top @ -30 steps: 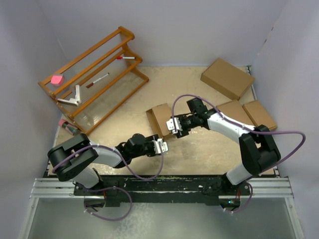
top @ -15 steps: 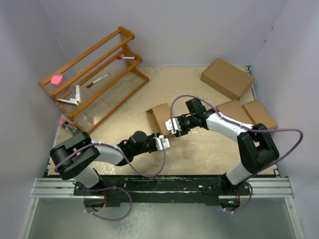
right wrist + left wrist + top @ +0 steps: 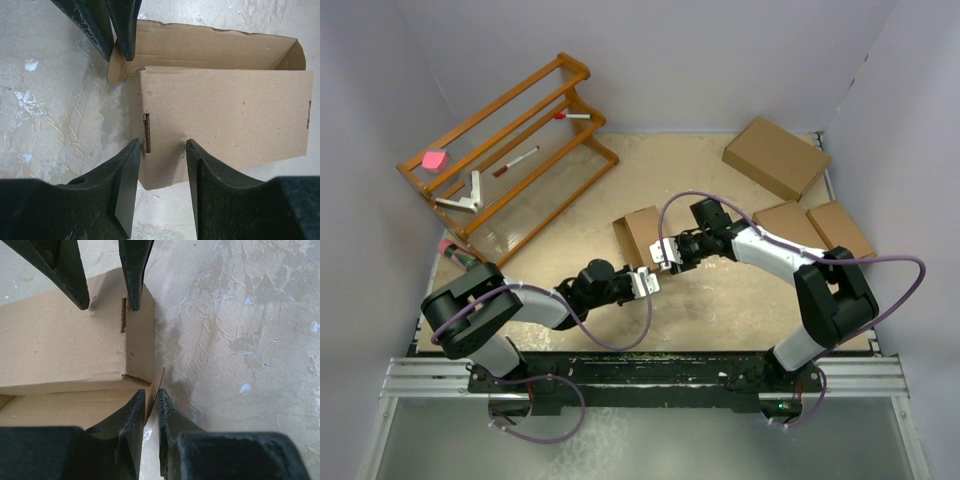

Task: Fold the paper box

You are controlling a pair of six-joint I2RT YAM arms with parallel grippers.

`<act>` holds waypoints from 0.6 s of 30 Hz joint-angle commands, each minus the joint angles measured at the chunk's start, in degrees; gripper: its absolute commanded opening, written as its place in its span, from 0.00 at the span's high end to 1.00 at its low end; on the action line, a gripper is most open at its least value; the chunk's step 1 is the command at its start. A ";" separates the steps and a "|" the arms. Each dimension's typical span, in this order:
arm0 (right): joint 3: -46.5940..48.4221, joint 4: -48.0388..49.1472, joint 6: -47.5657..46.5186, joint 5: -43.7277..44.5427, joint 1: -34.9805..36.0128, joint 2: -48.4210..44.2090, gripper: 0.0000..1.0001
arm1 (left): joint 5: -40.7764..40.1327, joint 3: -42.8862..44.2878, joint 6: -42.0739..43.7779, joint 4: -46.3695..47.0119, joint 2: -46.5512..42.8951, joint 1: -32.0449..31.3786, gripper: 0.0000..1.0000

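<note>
Paper box: walls partly raised, top not yet closed; left gripper pinching its corner flap, right gripper spread apart astride its slotted wall; tucking remains.

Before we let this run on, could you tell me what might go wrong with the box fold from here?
1. The left gripper pinches only the edge of a thin corner flap of the paper box; it could slip or tear.
2. The right gripper, open, straddles the slotted panel; closing may buckle it.
</note>
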 commanded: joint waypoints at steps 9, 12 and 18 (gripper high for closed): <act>0.48 0.67 0.61 1.85 0.78 0.97 0.57 | 4.77 1.26 -4.30 0.53 -0.91 3.16 0.95; 0.62 0.65 0.88 2.25 0.78 1.25 0.58 | 5.48 1.17 -4.61 0.46 -1.02 3.58 0.96; 1.08 0.58 1.66 3.14 0.78 1.96 0.60 | 7.32 0.84 -5.59 0.53 -1.23 4.91 0.96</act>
